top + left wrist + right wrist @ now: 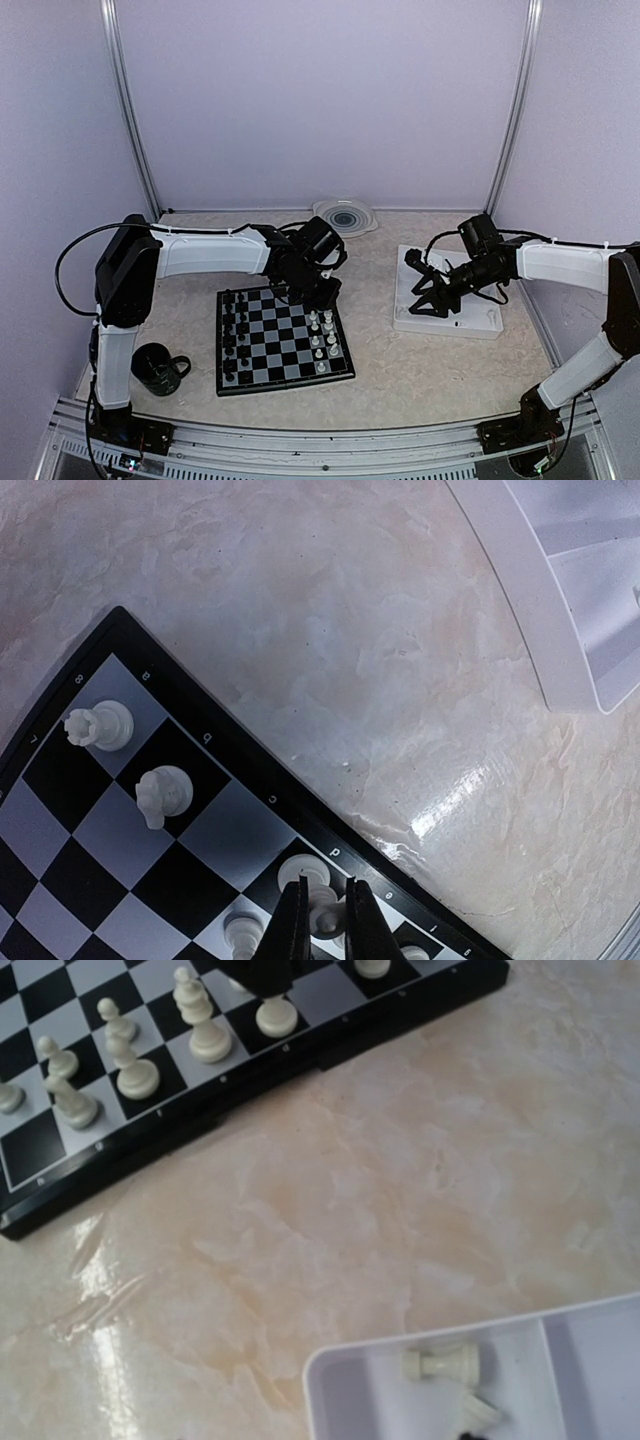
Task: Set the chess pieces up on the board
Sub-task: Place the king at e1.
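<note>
The board (283, 340) lies left of centre, with black pieces (233, 330) down its left side and white pieces (322, 338) down its right. My left gripper (315, 292) is at the board's far right corner. In the left wrist view its fingertips (290, 920) are closed round a white piece (318, 885) standing on the edge row, beside a white rook (97, 725) and knight (160, 795). My right gripper (424, 296) hovers over the white tray (480, 322), fingers spread and empty. Two loose white pieces (441, 1363) lie in the tray's corner (330, 1380).
A dark mug (158, 368) stands left of the board near the left arm's base. A round white disc (345, 216) lies at the back wall. Bare marbled tabletop (380, 1190) separates board and tray. A metal rail runs along the near edge.
</note>
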